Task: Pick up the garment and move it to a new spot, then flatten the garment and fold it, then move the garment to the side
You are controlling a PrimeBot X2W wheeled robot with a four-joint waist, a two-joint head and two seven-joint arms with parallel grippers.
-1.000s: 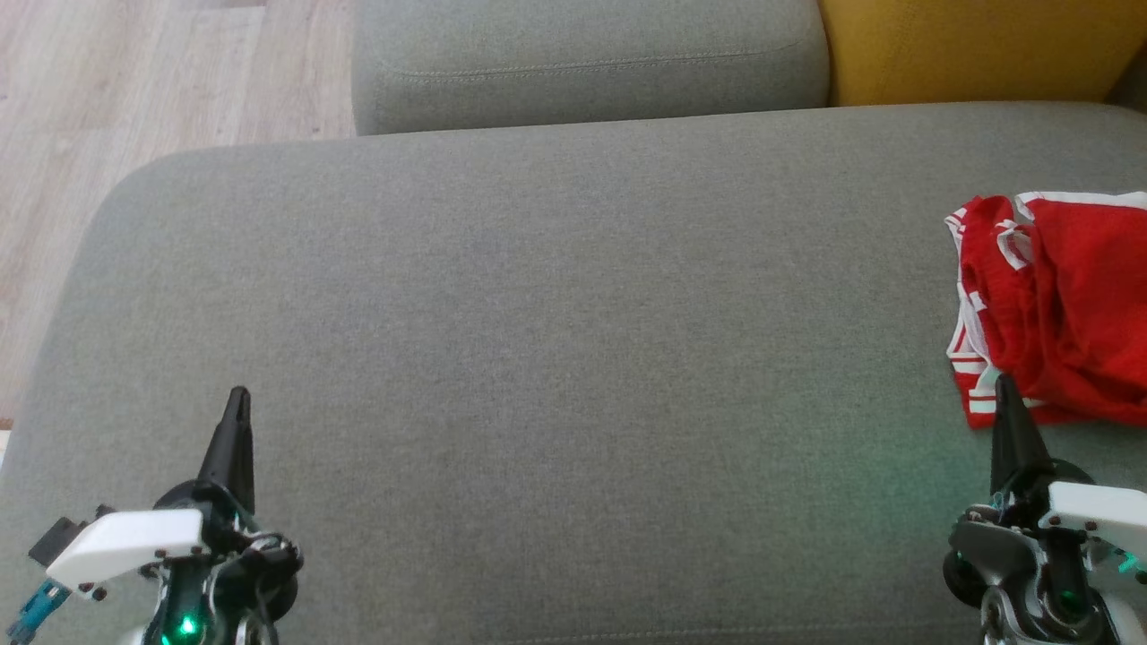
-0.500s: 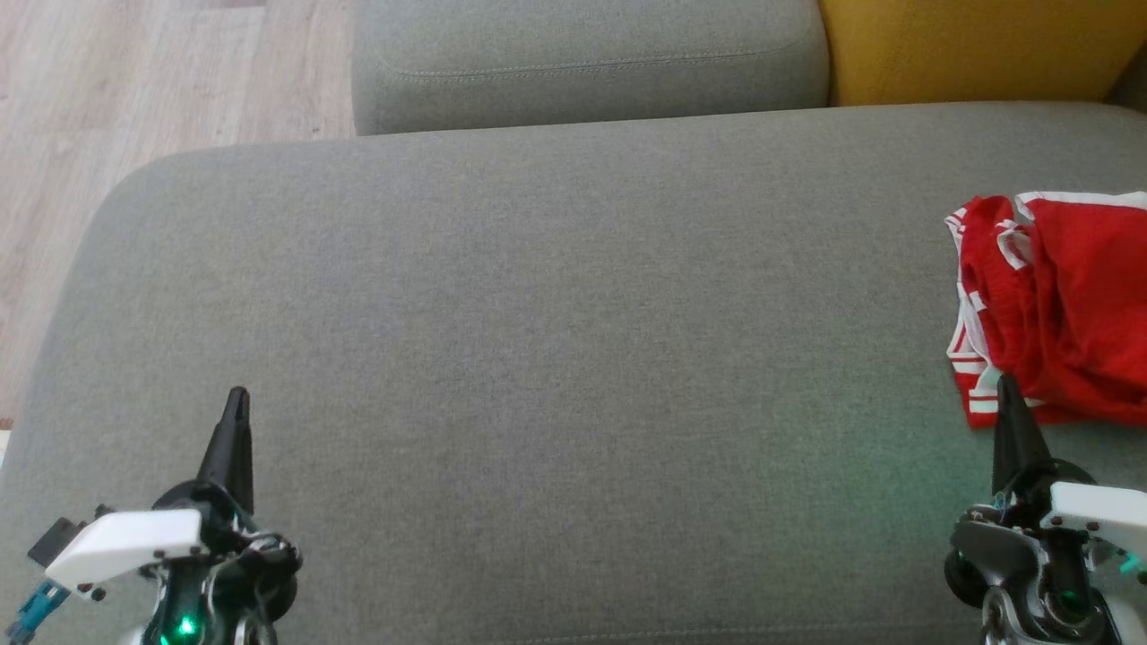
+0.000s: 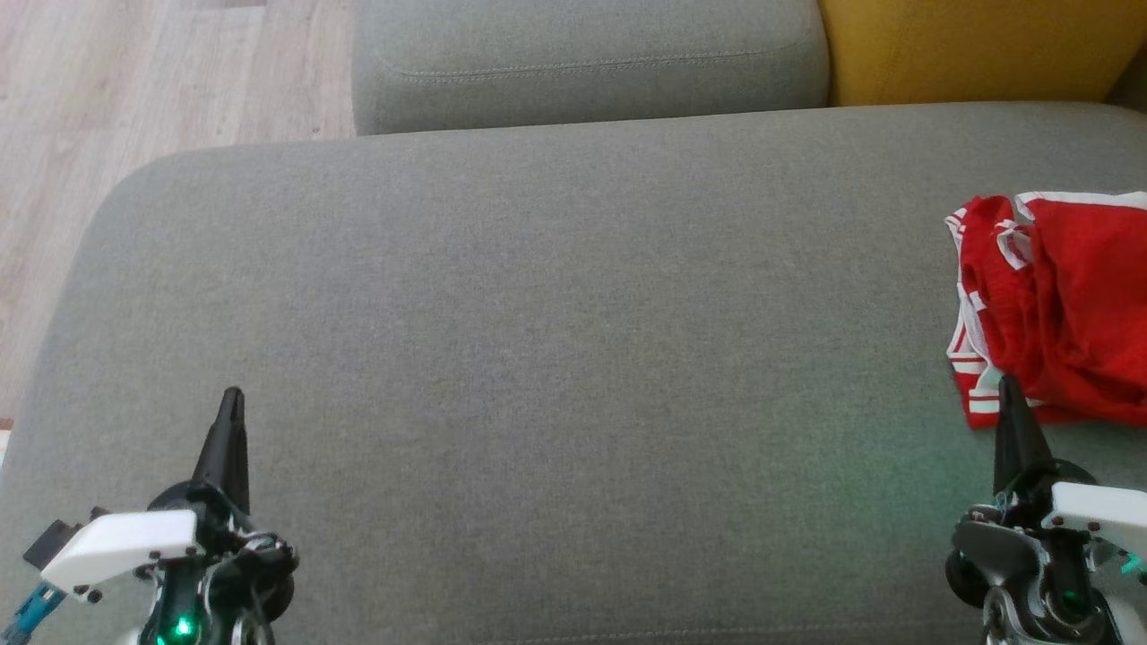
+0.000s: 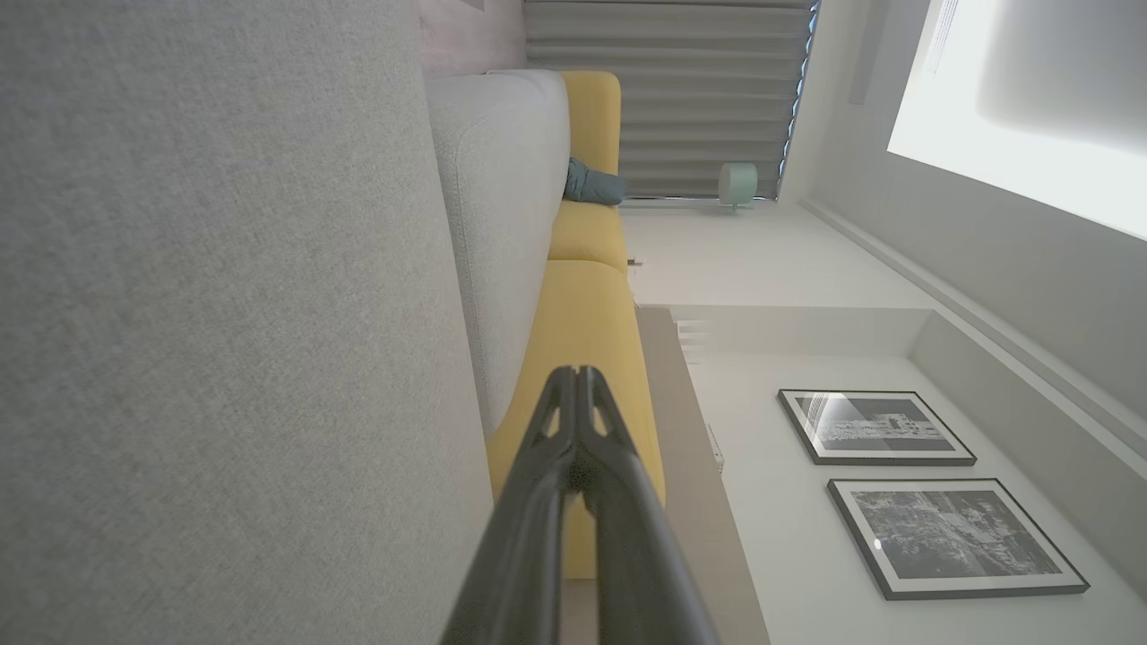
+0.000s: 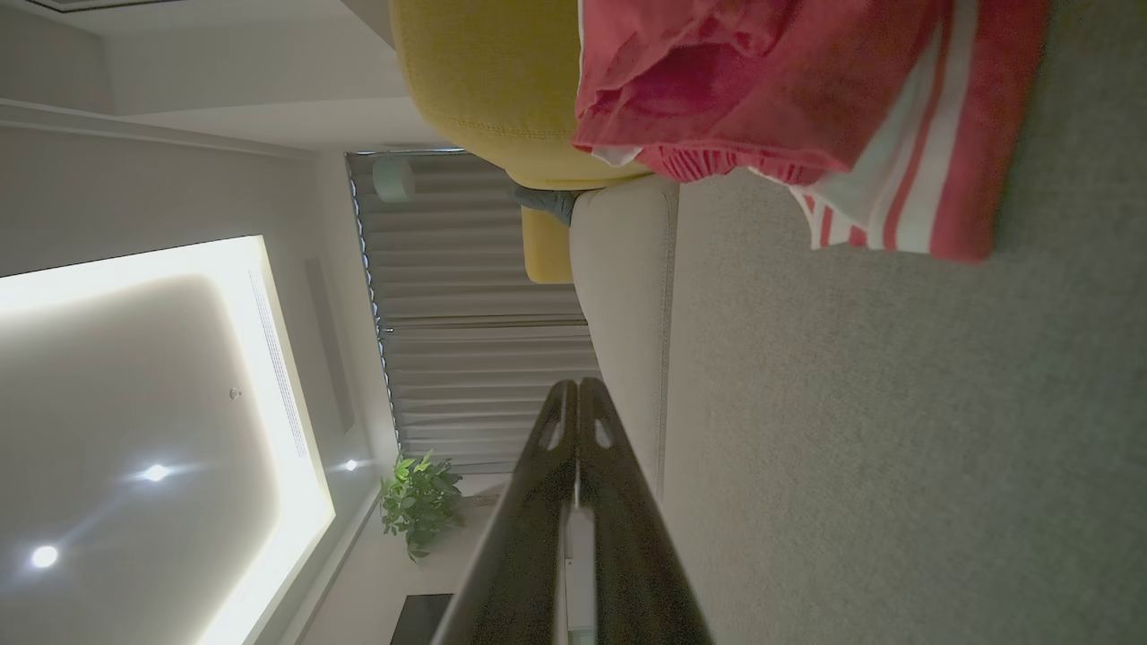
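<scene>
with left pincer and right pincer both shut and empty, i am aiming to open the right one onto a raised fold of the garment at the frame's right edge.

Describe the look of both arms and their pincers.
The left pincer and right pincer have two long tapered black fingers, slotted near the tips, on dark wrists with white screwed covers and green lights. Teal plug by the left wrist.

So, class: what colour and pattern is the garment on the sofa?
Red with white stripes, clearest in the right wrist view.
</scene>
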